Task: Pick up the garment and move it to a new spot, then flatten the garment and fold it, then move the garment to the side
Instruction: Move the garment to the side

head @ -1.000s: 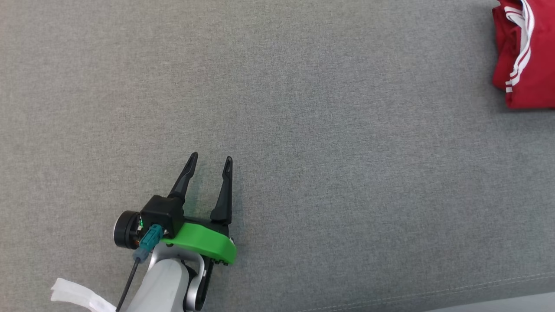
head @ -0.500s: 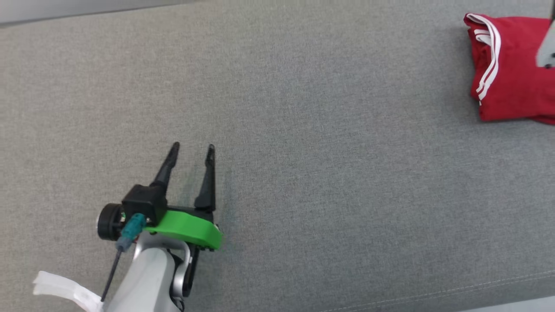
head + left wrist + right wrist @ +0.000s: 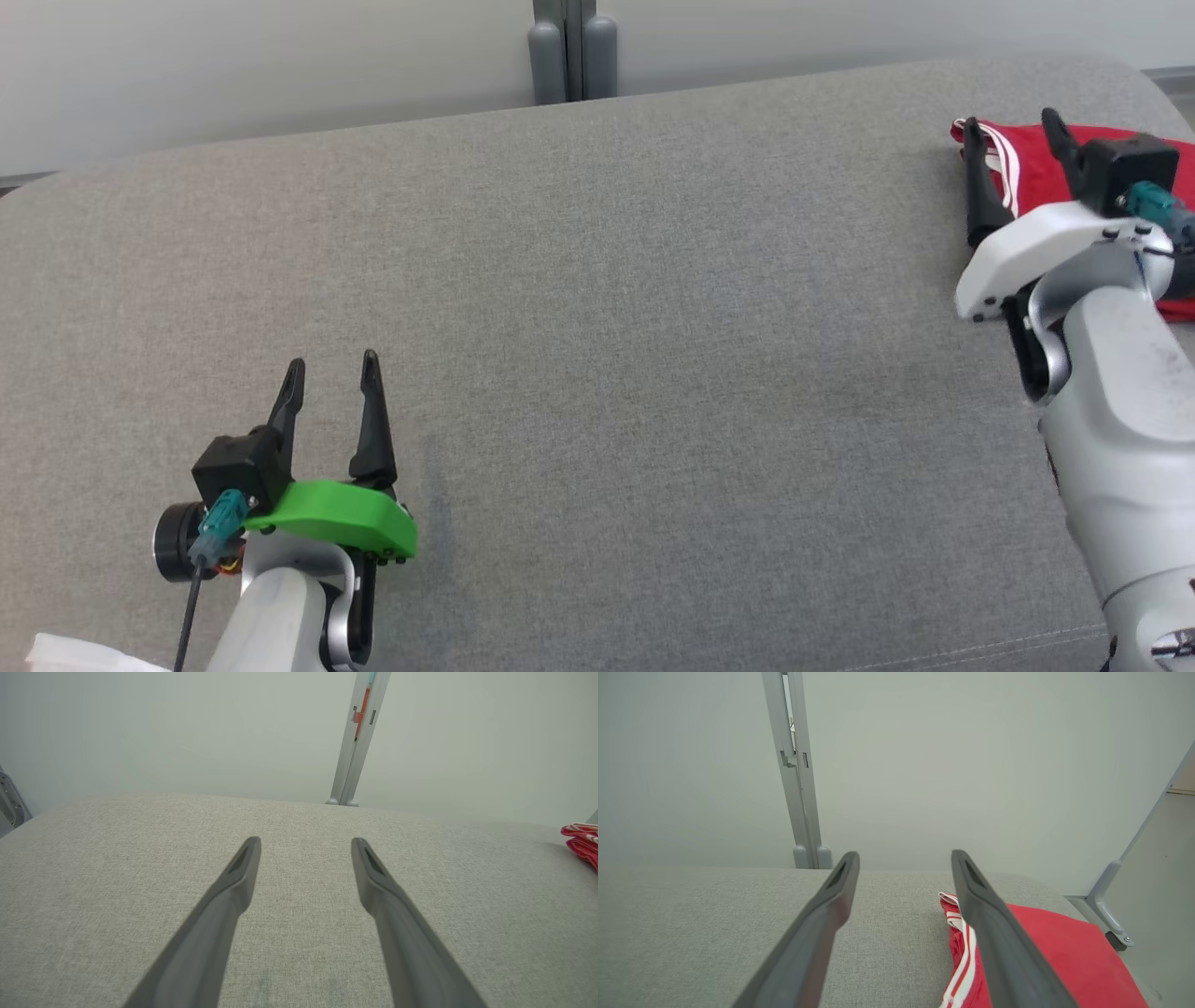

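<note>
We see one red garment (image 3: 1032,173) with two white stripes, lying at the far right corner of the grey table (image 3: 653,327). It seems folded, though an arm hides much. Both hands gape wide, empty: the right hand (image 3: 1009,119) over the garment's edge, the left hand (image 3: 333,360) well apart.

My head camera looks forward and down across the grey cushion (image 3: 597,327) to the wall (image 3: 280,75). My wrist cameras sit low over it, facing that wall along my fingers (image 3: 224,905); all three share the post (image 3: 565,47) and garment (image 3: 1036,182).
</note>
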Controlling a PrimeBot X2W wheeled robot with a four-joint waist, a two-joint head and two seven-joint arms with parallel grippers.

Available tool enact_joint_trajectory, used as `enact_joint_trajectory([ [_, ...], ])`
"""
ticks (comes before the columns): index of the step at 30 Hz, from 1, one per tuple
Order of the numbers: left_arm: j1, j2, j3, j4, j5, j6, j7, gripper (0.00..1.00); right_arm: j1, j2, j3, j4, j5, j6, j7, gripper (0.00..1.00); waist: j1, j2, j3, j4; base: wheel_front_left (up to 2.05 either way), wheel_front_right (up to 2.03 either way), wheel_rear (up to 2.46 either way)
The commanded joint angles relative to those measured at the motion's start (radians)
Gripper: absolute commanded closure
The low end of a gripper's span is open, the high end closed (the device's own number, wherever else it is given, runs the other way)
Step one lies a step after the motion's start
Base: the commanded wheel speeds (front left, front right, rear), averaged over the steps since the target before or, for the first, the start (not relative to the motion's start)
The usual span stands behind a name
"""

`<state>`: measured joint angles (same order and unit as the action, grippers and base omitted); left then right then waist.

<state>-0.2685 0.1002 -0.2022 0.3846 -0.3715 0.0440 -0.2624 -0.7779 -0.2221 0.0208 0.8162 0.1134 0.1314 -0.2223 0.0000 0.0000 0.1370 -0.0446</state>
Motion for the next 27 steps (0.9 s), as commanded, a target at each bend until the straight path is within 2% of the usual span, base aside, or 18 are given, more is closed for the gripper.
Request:
enact_joint_trajectory([
  [1, 0.022, -0.004, 0.01, 0.0, 0.004, 0.003, -0.002, 0.0, 0.051, 0.022, 0.004, -0.029, 0.016, -0.002, -0.013, 0.0, 0.0, 0.0, -0.038, 0.015, 0.0, 0.0, 0.0],
  [14, 0.161, -0.035, 0.03, -0.043, 0.012, -0.019, -0.002, 0.0, 0.479, 0.161, -0.034, -0.379, -0.029, -0.002, -0.037, 0.0, 0.0, 0.0, -0.108, 0.046, 0.0, 0.0, 0.0],
  [20, 0.21, -0.042, 0.019, -0.068, 0.004, -0.022, -0.001, 0.0, 0.643, 0.17, 0.022, -0.525, 0.037, -0.002, -0.011, 0.0, 0.0, 0.0, -0.128, 0.055, 0.0, 0.0, 0.0],
  [27, 0.223, -0.045, 0.012, -0.082, 0.011, -0.009, -0.001, 0.0, 0.723, 0.17, 0.041, -0.633, 0.064, -0.002, 0.011, 0.0, 0.0, 0.0, -0.139, 0.052, 0.0, 0.0, 0.0],
])
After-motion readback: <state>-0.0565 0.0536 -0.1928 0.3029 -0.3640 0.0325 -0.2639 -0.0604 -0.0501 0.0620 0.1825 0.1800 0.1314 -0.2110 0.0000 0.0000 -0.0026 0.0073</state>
